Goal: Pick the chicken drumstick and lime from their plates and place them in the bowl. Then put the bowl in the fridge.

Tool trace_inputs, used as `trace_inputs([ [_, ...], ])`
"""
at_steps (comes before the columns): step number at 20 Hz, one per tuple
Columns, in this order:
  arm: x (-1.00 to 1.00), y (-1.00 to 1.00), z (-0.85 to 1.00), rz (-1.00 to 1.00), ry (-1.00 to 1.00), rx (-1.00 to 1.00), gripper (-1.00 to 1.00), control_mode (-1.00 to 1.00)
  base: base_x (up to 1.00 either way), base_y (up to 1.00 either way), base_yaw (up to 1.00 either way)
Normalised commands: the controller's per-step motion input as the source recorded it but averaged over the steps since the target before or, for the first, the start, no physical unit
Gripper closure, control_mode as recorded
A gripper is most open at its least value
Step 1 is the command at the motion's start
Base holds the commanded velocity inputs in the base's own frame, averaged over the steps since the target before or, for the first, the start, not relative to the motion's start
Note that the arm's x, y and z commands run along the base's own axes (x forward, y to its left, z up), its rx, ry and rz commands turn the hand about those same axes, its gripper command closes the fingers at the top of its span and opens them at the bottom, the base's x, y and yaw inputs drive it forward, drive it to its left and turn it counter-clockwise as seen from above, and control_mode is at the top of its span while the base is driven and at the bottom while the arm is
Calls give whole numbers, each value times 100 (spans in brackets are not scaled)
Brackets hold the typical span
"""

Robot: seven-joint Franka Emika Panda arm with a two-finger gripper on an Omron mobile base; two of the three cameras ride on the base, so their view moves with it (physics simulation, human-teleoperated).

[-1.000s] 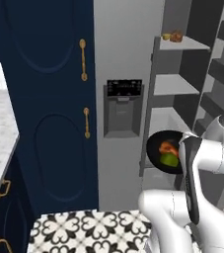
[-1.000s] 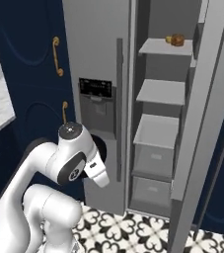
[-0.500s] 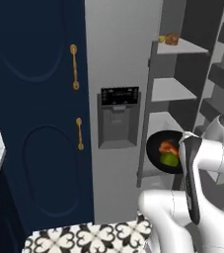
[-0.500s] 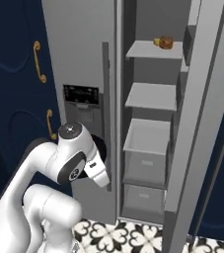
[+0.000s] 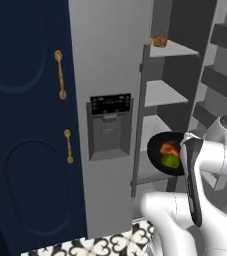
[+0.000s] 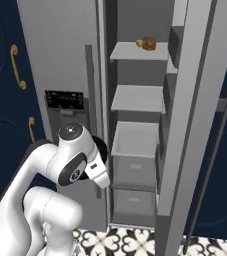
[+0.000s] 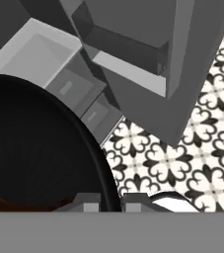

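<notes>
Since a second ago the base has driven closer to the open fridge (image 6: 135,100). Clamped narrowly on the rim, the gripper (image 7: 111,201) carries the bowl (image 5: 167,154) — drumstick (image 5: 169,149) and lime (image 5: 171,161) inside — and tilting it, or clipping a shelf, risks spilling them.

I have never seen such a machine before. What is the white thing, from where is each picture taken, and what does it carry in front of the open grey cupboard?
The white thing is a robot arm on a driving base in a simulated kitchen. Two pictures come from cameras on the base, behind the arm to its left and right. The third comes from a camera on the hand.

The grey cupboard is a tall grey fridge, its door open, showing grey shelves. The two-finger gripper is shut on the rim of a round glossy black bowl, held before the shelves. Inside lie a reddish-brown chicken drumstick and a small green lime. A small brown item sits on the top shelf.
</notes>
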Motion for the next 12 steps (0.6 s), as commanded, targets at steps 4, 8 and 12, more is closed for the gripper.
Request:
trace_inputs([
  [4,0,0,0,0,0,0,100,100,33,0,-27],
  [8,0,0,0,0,0,0,100,100,40,-2,-30],
  [12,0,0,0,0,0,0,100,100,31,-1,-26],
])
